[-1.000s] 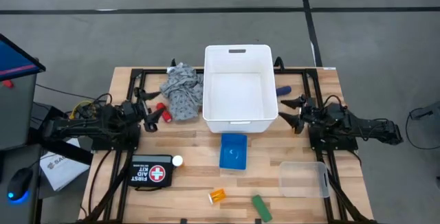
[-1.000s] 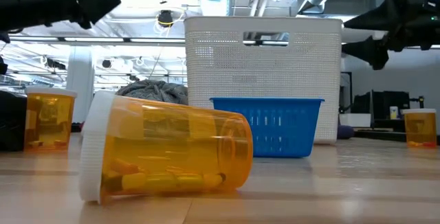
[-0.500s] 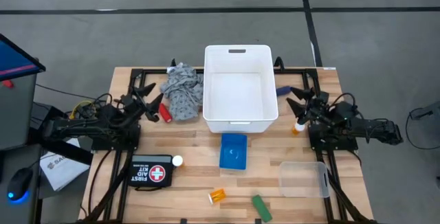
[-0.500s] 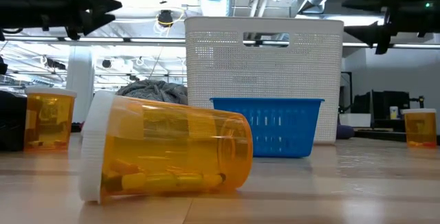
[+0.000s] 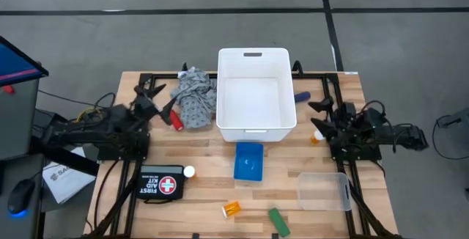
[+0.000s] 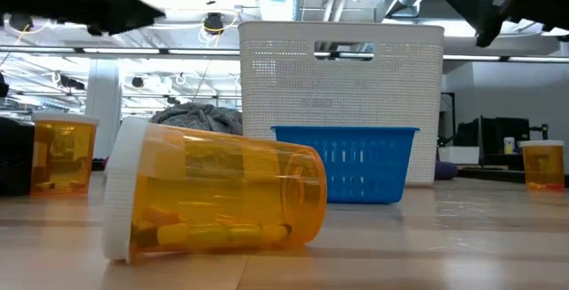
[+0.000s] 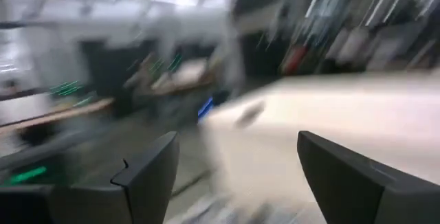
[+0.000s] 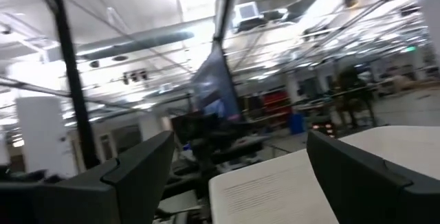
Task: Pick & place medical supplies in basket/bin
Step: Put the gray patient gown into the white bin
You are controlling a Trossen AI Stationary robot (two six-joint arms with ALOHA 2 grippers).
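The left pincer (image 5: pixel 152 96) hangs above the surface (image 5: pixel 205 188) at about nine o'clock from the white bin (image 5: pixel 256 96), its fingers spread apart and holding nothing. Just beside its tips lies a red stick (image 5: pixel 176 119), touching the edge of the grey patterned cloth (image 5: pixel 193 98), which is bunched up against the bin's nine o'clock wall.

The right pincer (image 5: pixel 322 118) hangs at about three o'clock from the bin, also spread open and empty. An orange pill bottle (image 5: pixel 317 134) stands just beside it on the wood, and a blue stick (image 5: pixel 302 95) lies near the bin's three o'clock wall.

At six o'clock from the bin sits a small blue basket (image 5: pixel 248 161). Further toward six o'clock, another orange pill bottle (image 5: pixel 231 210) lies on its side with a green stick (image 5: pixel 278 221) near it. A clear tub (image 5: pixel 322 191) rests at about five o'clock, and a black first aid pouch (image 5: pixel 161 184) at about seven o'clock, with a white-capped bottle (image 5: pixel 189 171) touching its corner.

In the low view the toppled bottle (image 6: pixel 209 201) fills the foreground, white cap at nine o'clock.
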